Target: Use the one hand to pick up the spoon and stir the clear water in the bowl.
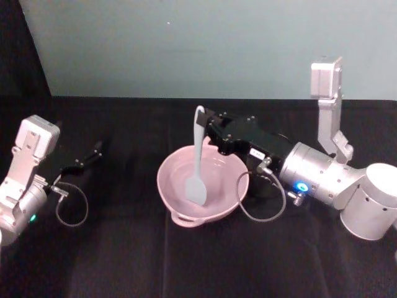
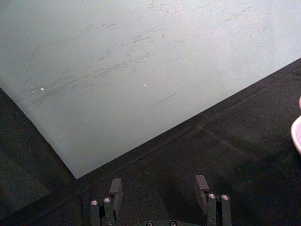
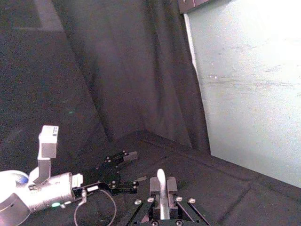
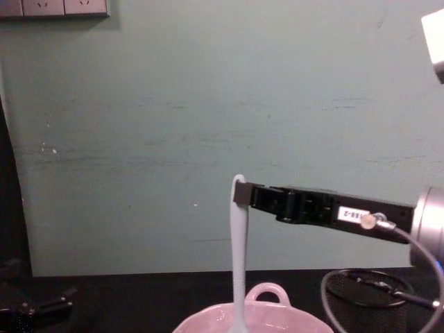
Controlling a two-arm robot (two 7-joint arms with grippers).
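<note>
Bowl: pale pink glossy bowl (image 1: 169,179) (image 4: 291,323) with two small loop handles on its rim, standing near the middle of the worktop, one loop towards the robot, the other on the far side.
Water: clear water (image 1: 218,181) is barely to be made out, no more than a faint sheen on the bowl's inner floor.
Spoon: white plastic spoon (image 1: 198,162) (image 4: 238,257) (image 3: 161,181) with a long slim handle and a flat blade. It stands almost upright, blade down inside the bowl, handle tip above the rim.
Right gripper: black-fingered right gripper (image 1: 208,121) (image 4: 243,193) (image 3: 162,184) on a silver wrist with a blue glowing ring. It reaches in over the bowl's far right side, fingers clamped on the spoon's handle just below the tip.
Left gripper: left gripper (image 1: 94,151) (image 2: 159,181) (image 3: 136,167) rests on the worktop, well to the left of the bowl, fingers apart and holding nothing.
Worktop: flat worktop covered in black cloth (image 1: 124,261).
Mesh cup: black wire-mesh cup (image 4: 364,300) stands to the right of the bowl, under the right arm.
Room: pale green-grey wall (image 1: 186,43) (image 4: 139,139), scuffed, rises behind the worktop. White socket plates (image 4: 55,7) sit high on it at the left, and a black curtain (image 3: 117,70) hangs to the robot's left.
</note>
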